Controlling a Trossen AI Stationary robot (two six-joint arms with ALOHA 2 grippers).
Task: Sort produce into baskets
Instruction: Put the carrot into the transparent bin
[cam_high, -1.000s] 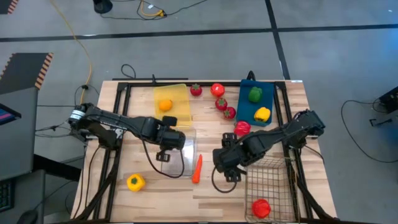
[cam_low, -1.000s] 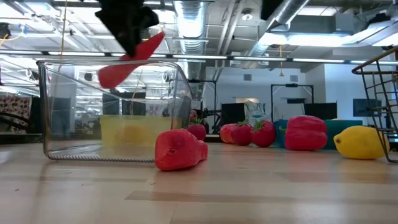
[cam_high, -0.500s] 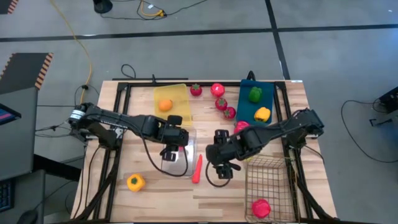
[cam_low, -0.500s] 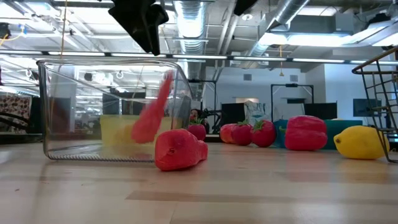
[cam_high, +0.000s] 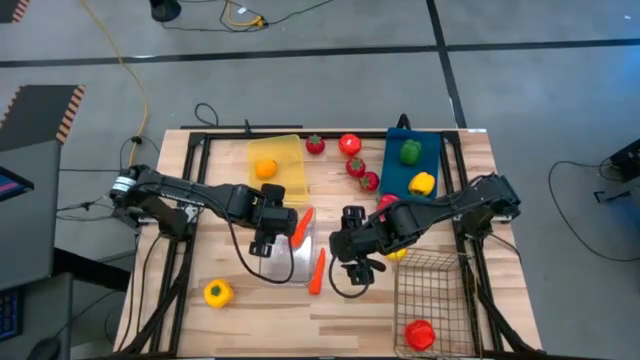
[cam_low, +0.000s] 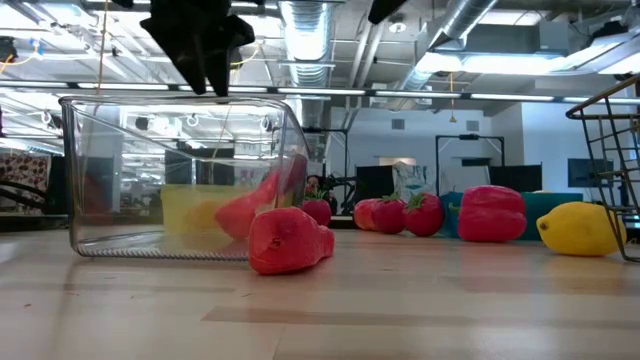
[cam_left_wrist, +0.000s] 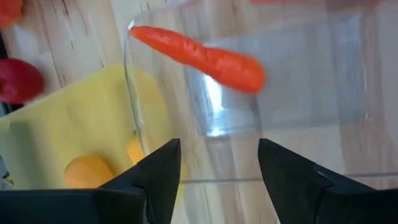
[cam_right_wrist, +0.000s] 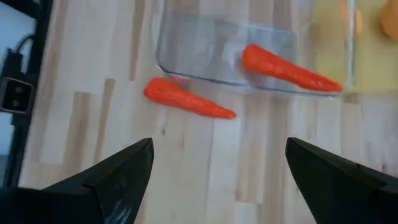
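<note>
My left gripper (cam_high: 270, 238) (cam_left_wrist: 219, 180) is open and empty above the clear bin (cam_high: 290, 245) (cam_low: 180, 175). An orange carrot (cam_high: 300, 225) (cam_left_wrist: 199, 56) lies slanted inside that bin, by its right wall. A second carrot (cam_high: 317, 272) (cam_right_wrist: 186, 98) lies on the table just right of the bin. My right gripper (cam_high: 355, 265) (cam_right_wrist: 217, 186) is open and empty above the table, right of this second carrot. The yellow bin (cam_high: 275, 165) holds an orange (cam_high: 265, 168).
The blue bin (cam_high: 400, 178) holds a green pepper (cam_high: 410, 150) and a yellow one (cam_high: 421, 183). The wire basket (cam_high: 432, 290) holds a red pepper (cam_high: 418, 335). A yellow pepper (cam_high: 217, 292) lies near left. Strawberries and tomatoes (cam_high: 356, 165) lie at the far middle.
My left gripper has let go of the carrot it held above the clear bin. The carrot has fallen into the bin and come to rest slanted by its right wall. My right gripper has gone toward the table's left, nearer the carrot on the table.
</note>
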